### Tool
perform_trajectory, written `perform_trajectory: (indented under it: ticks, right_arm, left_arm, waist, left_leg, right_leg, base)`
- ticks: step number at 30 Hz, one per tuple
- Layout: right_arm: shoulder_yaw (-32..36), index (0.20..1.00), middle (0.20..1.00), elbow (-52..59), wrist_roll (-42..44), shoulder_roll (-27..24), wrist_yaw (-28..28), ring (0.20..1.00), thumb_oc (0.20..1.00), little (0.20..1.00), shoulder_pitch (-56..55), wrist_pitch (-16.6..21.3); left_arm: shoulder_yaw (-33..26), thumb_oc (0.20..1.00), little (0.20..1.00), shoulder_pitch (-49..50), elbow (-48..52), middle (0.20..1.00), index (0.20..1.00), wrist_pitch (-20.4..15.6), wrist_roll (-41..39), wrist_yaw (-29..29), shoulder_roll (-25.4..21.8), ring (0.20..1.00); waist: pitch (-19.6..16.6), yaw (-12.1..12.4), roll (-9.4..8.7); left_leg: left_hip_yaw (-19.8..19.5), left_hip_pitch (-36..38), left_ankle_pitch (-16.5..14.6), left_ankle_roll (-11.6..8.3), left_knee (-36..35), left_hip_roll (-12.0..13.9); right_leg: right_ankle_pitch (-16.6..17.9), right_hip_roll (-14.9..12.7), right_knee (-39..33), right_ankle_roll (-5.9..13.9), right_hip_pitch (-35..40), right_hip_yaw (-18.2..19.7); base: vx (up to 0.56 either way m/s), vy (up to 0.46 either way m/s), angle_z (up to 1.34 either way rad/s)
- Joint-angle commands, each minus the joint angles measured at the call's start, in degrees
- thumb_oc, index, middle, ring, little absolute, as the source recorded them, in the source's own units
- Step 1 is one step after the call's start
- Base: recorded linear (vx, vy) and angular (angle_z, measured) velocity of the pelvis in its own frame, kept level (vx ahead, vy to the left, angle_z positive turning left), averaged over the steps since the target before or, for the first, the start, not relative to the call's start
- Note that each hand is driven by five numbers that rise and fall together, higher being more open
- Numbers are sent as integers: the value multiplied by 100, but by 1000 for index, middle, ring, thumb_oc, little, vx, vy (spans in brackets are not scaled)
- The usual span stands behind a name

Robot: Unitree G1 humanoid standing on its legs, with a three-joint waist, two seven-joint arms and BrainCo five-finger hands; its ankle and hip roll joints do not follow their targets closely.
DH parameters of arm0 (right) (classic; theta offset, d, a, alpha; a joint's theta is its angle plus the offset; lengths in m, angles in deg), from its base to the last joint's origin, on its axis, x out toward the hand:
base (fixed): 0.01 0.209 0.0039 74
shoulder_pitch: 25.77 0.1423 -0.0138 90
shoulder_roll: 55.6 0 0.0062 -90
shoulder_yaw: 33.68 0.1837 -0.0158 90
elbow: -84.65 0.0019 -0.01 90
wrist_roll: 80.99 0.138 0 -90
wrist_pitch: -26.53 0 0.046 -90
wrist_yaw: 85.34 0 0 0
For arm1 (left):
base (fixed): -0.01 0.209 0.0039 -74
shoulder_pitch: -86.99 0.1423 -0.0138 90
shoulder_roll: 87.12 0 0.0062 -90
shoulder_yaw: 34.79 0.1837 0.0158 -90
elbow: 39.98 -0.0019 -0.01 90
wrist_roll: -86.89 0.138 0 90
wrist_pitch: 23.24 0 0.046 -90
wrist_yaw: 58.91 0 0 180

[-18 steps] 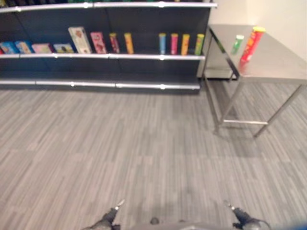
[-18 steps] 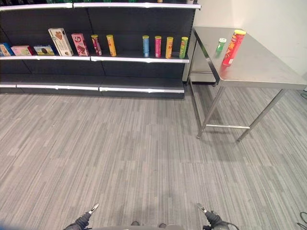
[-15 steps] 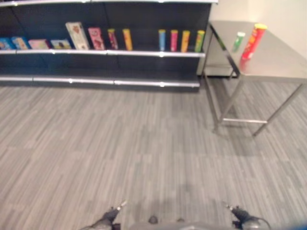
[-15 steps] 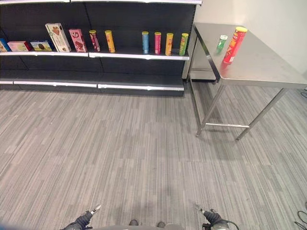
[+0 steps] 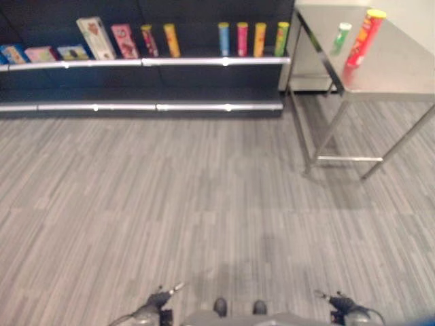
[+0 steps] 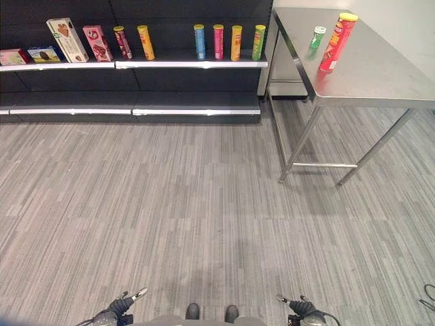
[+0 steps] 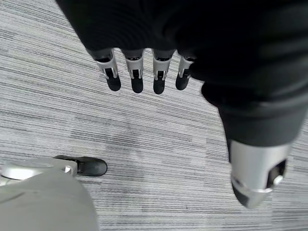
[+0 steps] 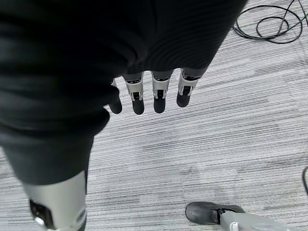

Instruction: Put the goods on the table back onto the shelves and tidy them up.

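**Empty hands, cans waiting on the table**

Closest in, the left hand [image 7: 144, 72] hangs low over the grey striped carpet floor [image 6: 204, 204]. Its fingers are straight and a little spread, and it holds nothing. The right hand [image 8: 149, 91] hangs the same way, with loose straight fingers and nothing in it. My guess is that both hands hang empty because there is nothing near enough to pick up.

Further on is the shiny steel table with thin legs [image 6: 380, 81]. It stands well apart from the hands, off to the robot's right. On the table stands a tall red tube can with a yellow lid [image 6: 338, 42]. Just beside it, nearer the back edge of the table, stands a small green can with a white lid [image 6: 317, 37]. These two are the goods to put back.

Left of the table is the long dark shelf unit with silver edges [image 6: 136, 64]. A row of tall tube cans [image 6: 224, 42] stands upright on it, closest to the table. Past them, further from the table, lean some flat snack boxes [image 6: 68, 41]. There looks to be open room between the cans, likely where the table cans belong.
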Motion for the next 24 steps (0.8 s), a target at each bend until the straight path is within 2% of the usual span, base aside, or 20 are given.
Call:
perform_trajectory:
  ticks: [1,10,12,13,14,16,19,20,22,24]
  right_arm:
    - [-105,1000,1000,-82,81,-43,-65,1000,1000,1000,171,57]
    - [-121,1000,1000,-67,65,-63,-44,1000,1000,1000,192,32]
    - [-90,1000,1000,-44,110,-80,-38,1000,1000,1000,241,16]
    - [-90,1000,1000,-44,110,-80,-38,1000,1000,1000,241,16]
    - [-34,1000,1000,-47,105,-92,-20,1000,1000,1000,244,-1]
    - [-34,1000,1000,-8,115,-110,-18,1000,1000,1000,245,5]
    - [-38,1000,1000,-25,107,-73,-17,1000,1000,1000,173,-3]
    - [-48,1000,1000,-24,107,-56,-17,1000,1000,1000,149,0]
    - [-34,1000,1000,-33,119,-45,-21,1000,1000,1000,138,-10]
    - [-48,1000,1000,-26,154,-64,-21,1000,1000,1000,170,-7]
  left_arm:
    - [-46,1000,1000,-338,-197,1000,1000,-109,2,-59,-101,1000]
    - [-47,1000,1000,-332,-268,1000,1000,-99,108,-52,-140,1000]
    - [-126,1000,1000,-362,-269,1000,1000,-112,27,-95,-198,1000]
    - [-126,1000,1000,-362,-269,1000,1000,-112,27,-95,-198,1000]
    - [-130,1000,1000,-409,-308,1000,1000,-97,89,-88,-254,1000]
    - [-90,1000,1000,-449,-262,1000,1000,-98,104,-90,-288,1000]
    - [-67,1000,1000,-506,-205,1000,1000,-84,104,-80,-353,1000]
    - [-79,1000,1000,-521,-178,1000,1000,-88,86,-83,-371,1000]
    - [-80,1000,1000,-556,-107,1000,1000,-100,52,-94,-402,1000]
    - [-43,1000,1000,-588,-63,1000,1000,-101,30,-80,-400,1000]
  waist:
    - [-23,45,-184]
    - [-12,76,-201]
    - [71,129,-188]
    - [69,130,-189]
    - [180,141,-164]
    - [317,108,-172]
    - [446,126,-119]
    - [450,140,-114]
    - [428,111,-135]
    - [454,-1,-144]
  left_leg:
    - [-382,154,-568,-472,-4,294]
    - [-416,90,-582,-382,4,225]
    - [-448,-99,-651,-232,187,79]
    - [-448,-101,-651,-232,188,79]
    - [-458,-117,-746,-85,312,-49]
    - [-454,-117,-810,37,456,-164]
    - [-482,-163,-922,130,679,-181]
    - [-459,-156,-957,128,693,-150]
    - [-445,-27,-1017,71,564,-80]
    - [-499,203,-1113,-4,404,-10]
  right_leg:
    - [-277,-614,234,741,-89,43]
    - [-257,-686,320,796,-204,117]
    - [-313,-844,870,886,-585,221]
    - [-313,-844,872,886,-587,222]
    - [-176,-1020,1688,1016,-986,295]
    - [273,-1174,2326,1055,-1287,350]
    - [476,-1302,3001,953,-1653,313]
    - [466,-1357,3043,916,-1760,246]
    - [319,-1317,2625,872,-1925,30]
    - [295,-1061,1848,927,-2039,-97]
  base:
    - [-2,20,-8]
    - [5,48,-1]
    - [-34,176,-16]
    - [-1,271,-23]
    - [12,225,-21]
    - [15,216,-10]
    - [78,89,9]
    - [148,12,-4]
    - [223,-40,-5]
    - [265,-80,-17]
